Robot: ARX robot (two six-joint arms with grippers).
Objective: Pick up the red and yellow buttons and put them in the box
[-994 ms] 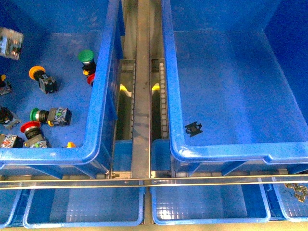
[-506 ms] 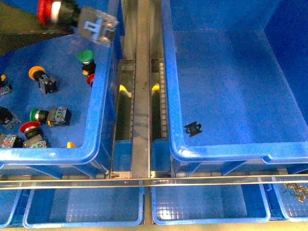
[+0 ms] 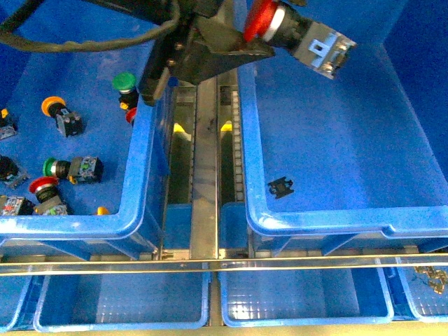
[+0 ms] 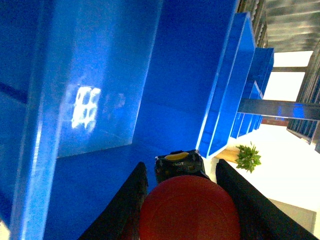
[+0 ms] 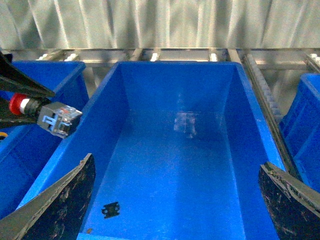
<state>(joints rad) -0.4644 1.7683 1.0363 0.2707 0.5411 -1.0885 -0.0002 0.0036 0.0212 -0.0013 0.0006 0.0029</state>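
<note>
Your left end effector (image 3: 269, 28) is clamped on the red button (image 3: 297, 33) by its round mushroom cap, at the top centre of the front frame, by the left rim of the box (image 3: 336, 133). Any print on the button's grey switch body is too blurred to read. Only the left wrist view shows the glossy cap filling the gap between the dark fingers (image 4: 131, 200). The right wrist view shows your right end effector (image 5: 175, 200) spread wide and empty, and a small black part (image 5: 111, 209) on the box's smooth floor. The yellow button (image 3: 54, 106) lies in the left bin (image 3: 143, 154), at the left of the front frame
</note>
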